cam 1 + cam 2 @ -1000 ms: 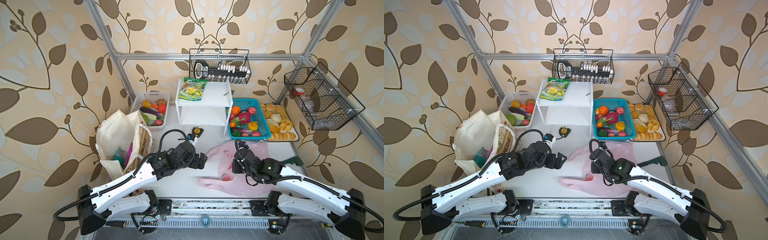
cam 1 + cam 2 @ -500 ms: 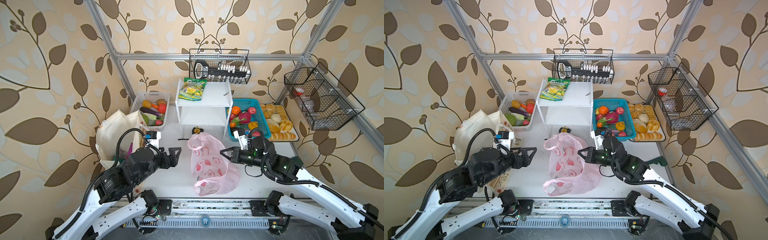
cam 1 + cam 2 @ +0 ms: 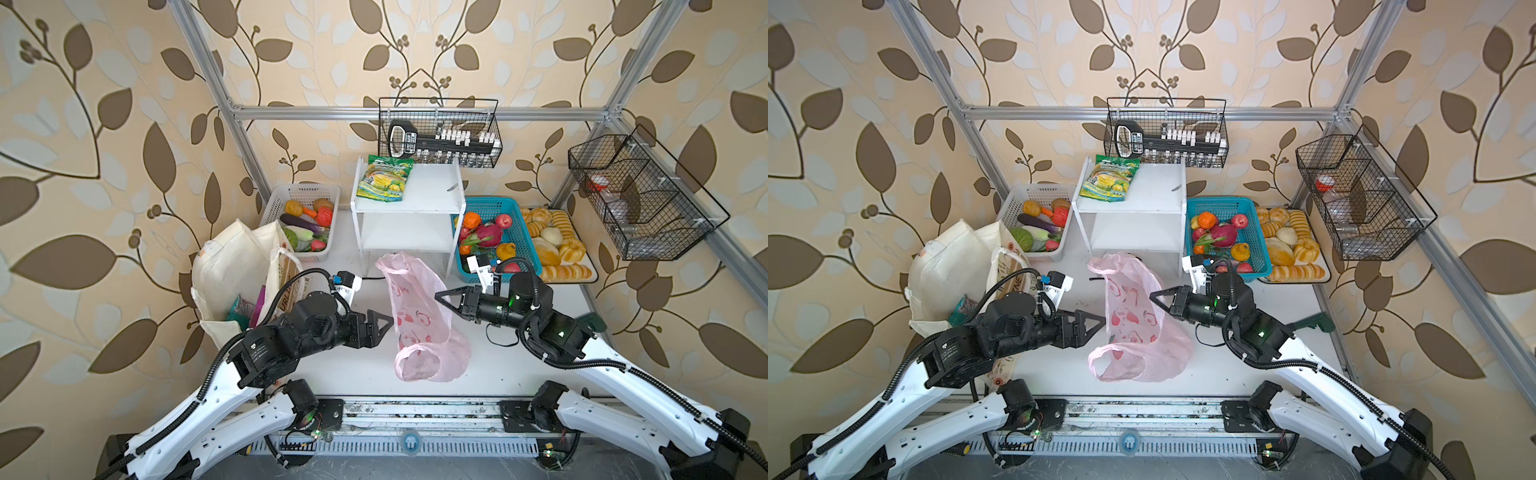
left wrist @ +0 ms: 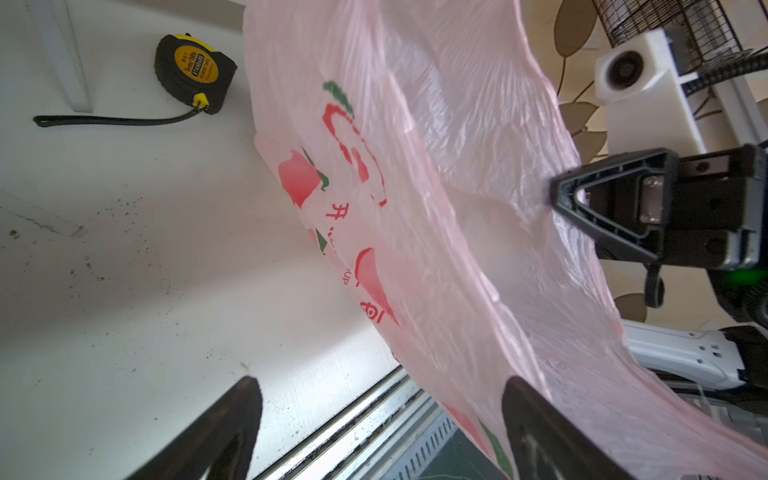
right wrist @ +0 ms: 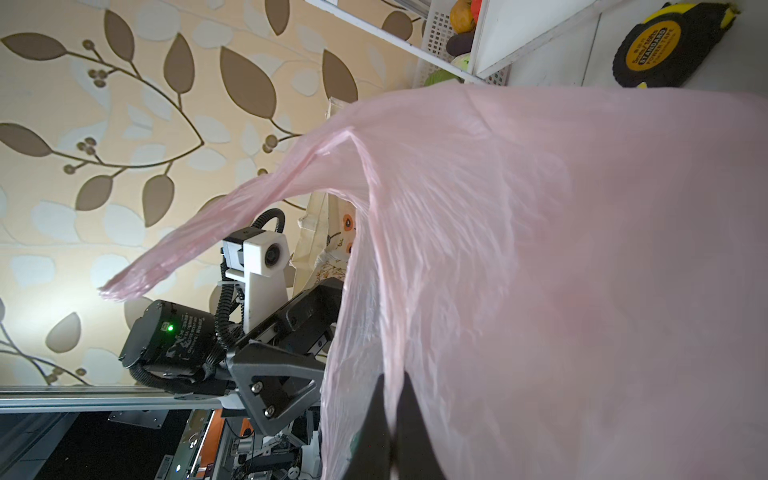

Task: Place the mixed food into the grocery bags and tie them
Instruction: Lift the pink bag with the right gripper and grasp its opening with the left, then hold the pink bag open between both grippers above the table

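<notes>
Here the right gripper pinches the pink bag by its edge; left gripper gapes empty beside it.

The white tabletop is carrying a white shelf unit at the back, flanked by a white perforated basket and a teal basket, with a bread-roll tray at the far right. A cream canvas tote is standing on the left, and a tape measure is lying near the shelf's leg.
</notes>
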Robot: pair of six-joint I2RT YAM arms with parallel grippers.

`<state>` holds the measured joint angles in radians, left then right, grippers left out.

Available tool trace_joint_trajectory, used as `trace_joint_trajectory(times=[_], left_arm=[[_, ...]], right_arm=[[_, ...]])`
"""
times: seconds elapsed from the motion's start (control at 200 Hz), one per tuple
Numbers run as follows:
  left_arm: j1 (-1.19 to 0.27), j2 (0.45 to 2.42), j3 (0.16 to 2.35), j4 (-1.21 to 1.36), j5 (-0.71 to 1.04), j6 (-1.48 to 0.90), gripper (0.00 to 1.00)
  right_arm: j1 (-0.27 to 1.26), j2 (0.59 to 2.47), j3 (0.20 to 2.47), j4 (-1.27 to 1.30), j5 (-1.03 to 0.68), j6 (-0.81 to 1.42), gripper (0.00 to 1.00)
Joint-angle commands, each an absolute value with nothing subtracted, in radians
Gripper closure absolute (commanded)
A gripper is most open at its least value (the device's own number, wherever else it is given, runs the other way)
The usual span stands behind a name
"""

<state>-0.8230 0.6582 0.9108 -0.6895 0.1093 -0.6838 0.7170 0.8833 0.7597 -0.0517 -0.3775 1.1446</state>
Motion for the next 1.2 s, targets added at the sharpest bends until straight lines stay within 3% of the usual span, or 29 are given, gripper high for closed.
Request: trace_joint_trajectory(times=[0.0, 0.195, 0.52, 0.715, 0.975, 1.195], left_arm=[[-0.821, 0.608, 0.890, -0.571, 0.102, -0.768, 0.07], [-0.821, 0.634, 0.803, -0.396, 0.187, -0.840, 0.10], [-0.821, 0.710, 0.829, -0.533, 0.102, -0.814, 0.17], [-0.821, 0.633, 0.828, -0.606, -0.003, -0.788, 0.14], [-0.821, 0.558, 0.882, -0.545, 0.106, -0.636, 0.05], [-0.821, 0.482, 0.833, -0.656, -0.133, -0.695, 0.08]], right_arm=[[0.714, 0.877, 0.734, -0.007, -0.375, 1.186, 1.00], [0.716, 0.876, 0.715, 0.049, -0.381, 1.225, 1.00], [0.722, 0.889, 0.695, 0.158, -0.399, 1.296, 1.00], [0.721, 0.890, 0.693, 0.174, -0.386, 1.304, 1.00], [0.711, 0.908, 0.686, 0.159, -0.362, 1.304, 1.00], [0.706, 0.931, 0.680, 0.223, -0.370, 1.338, 1.00]])
